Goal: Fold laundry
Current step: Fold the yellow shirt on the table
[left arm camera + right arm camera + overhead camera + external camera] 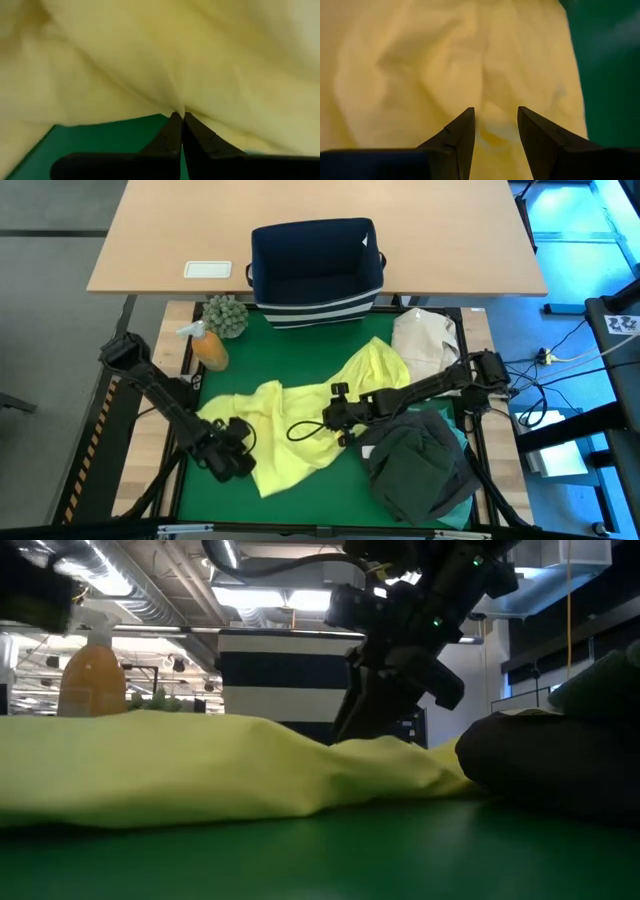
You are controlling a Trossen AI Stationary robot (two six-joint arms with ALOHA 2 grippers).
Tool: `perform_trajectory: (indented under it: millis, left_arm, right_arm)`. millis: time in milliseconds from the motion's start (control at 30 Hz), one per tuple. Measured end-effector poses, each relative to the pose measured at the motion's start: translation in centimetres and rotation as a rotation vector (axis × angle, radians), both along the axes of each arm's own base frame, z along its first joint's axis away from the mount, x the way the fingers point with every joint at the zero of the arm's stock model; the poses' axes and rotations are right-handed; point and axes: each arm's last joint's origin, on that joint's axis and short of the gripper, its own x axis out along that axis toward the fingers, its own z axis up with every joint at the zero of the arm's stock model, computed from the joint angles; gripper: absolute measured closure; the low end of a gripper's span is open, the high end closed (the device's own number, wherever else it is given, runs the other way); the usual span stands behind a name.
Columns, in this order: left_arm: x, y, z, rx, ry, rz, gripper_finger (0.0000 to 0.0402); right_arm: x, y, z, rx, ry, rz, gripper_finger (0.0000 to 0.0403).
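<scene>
The bright yellow-green shirt (300,430) lies crumpled across the middle of the green mat (290,340). My left gripper (238,458) is at the shirt's near-left edge, shut on the cloth. My right gripper (335,420) is over the shirt's middle, part open, with nothing between its fingers. A pile of dark olive and charcoal garments (415,465) rests on a turquoise one (462,442) at the near right of the mat. My left gripper (179,116) pinches the shirt's edge (178,106) between its shut fingertips, coming steeply from above. Creases in the cloth run out from the tips. The rest of the shirt lies on the mat. My right gripper (496,114) has its two fingers apart and empty above the shirt's middle (494,131), slanting down from the table's right. The cloth beneath it lies on the mat.
A navy bin with a striped base (315,270) stands at the far edge. Beside it are a cream cloth bundle (425,340), an orange bottle (208,348) and a small green plant (227,315). Bare mat shows at the far middle and near left.
</scene>
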Motion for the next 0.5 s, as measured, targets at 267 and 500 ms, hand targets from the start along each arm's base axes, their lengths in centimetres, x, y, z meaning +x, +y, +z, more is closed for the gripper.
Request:
perform_trajectory:
  millis: [267, 500]
  left_arm:
    - [-0.5, -2.7, 2.1, -0.054, -0.077, -0.070, 0.0401]
    - [-0.8, -3.2, 2.3, -0.069, -0.061, -0.095, 0.0401]
  right_arm:
    - [0.0, 0.0, 0.0, -0.007, -0.003, -0.005, 0.0256]
    - [-0.1, -0.2, 0.0, -0.063, 0.000, -0.038, 0.0256]
